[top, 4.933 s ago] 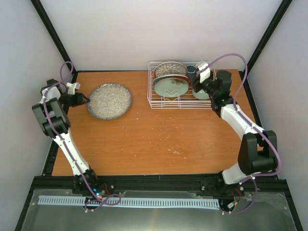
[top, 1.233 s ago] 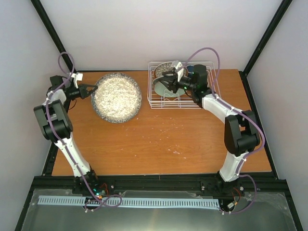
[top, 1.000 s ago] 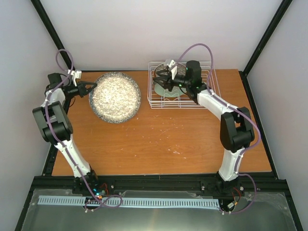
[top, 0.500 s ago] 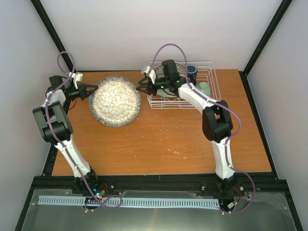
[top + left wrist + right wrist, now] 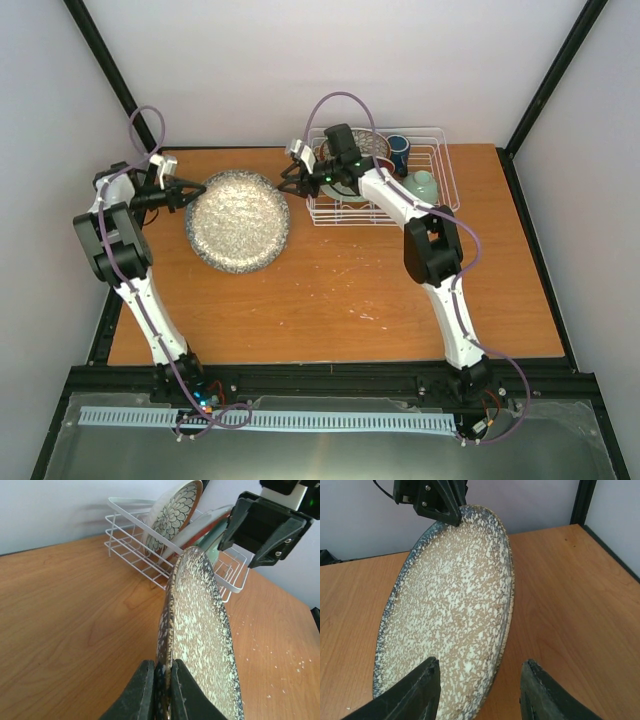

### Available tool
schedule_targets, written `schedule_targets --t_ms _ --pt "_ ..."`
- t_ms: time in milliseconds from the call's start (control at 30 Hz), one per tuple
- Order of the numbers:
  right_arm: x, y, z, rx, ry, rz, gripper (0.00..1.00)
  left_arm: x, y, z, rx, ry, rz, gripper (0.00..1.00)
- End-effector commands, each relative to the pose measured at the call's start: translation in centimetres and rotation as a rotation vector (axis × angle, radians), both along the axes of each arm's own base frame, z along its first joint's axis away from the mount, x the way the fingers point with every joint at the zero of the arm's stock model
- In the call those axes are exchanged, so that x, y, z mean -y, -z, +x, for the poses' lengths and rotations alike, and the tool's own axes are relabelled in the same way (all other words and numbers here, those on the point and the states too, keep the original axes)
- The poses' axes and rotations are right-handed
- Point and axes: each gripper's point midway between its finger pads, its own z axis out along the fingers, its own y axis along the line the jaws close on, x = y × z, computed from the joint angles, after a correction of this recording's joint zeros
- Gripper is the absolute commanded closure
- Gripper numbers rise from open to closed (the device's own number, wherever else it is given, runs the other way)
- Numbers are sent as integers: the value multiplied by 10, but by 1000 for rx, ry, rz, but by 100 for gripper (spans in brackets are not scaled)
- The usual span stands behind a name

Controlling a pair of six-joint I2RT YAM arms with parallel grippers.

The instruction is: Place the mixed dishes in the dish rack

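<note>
Five of the six dishes already sit in the dish rack [image 5: 449, 178]: the petal-patterned plate, red plate and teal plate [image 5: 202, 527] stand in the prongs, with the blue mug [image 5: 398, 148] and green cup [image 5: 425, 185] at its right end. Only the speckled plate [image 5: 237, 220] is left. It is held at a tilt over the desk [image 5: 350, 290], just left of the rack, its rim pinched tight in the left claw [image 5: 161, 680]. The right claw [image 5: 480, 662] is half-spread around the opposite rim and grips nothing. The rack's near corner and the standing plates crowd the entry, while the desk in front lies open.
</note>
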Motion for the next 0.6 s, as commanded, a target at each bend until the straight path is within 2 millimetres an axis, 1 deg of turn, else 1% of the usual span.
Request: schedule_targets --t_ms 0,133,200,267,367,567 --pt "-14 11 -11 -43 -46 -8 55 8 -83 -13 102 0 -367 99" --pt "-25 22 -19 -57 -70 -19 54 15 -89 -19 114 11 -356 99" --pt "-29 32 -25 -77 -85 -35 54 21 -94 -22 116 26 -341 99" --pt "-32 37 -29 -87 -97 -40 54 28 -100 -25 126 41 -333 99" --pt "-36 39 -35 -96 -114 -40 53 37 -109 -29 139 62 -321 99" --pt "-42 40 -48 -112 -153 -40 52 42 -122 -35 158 74 -313 99"
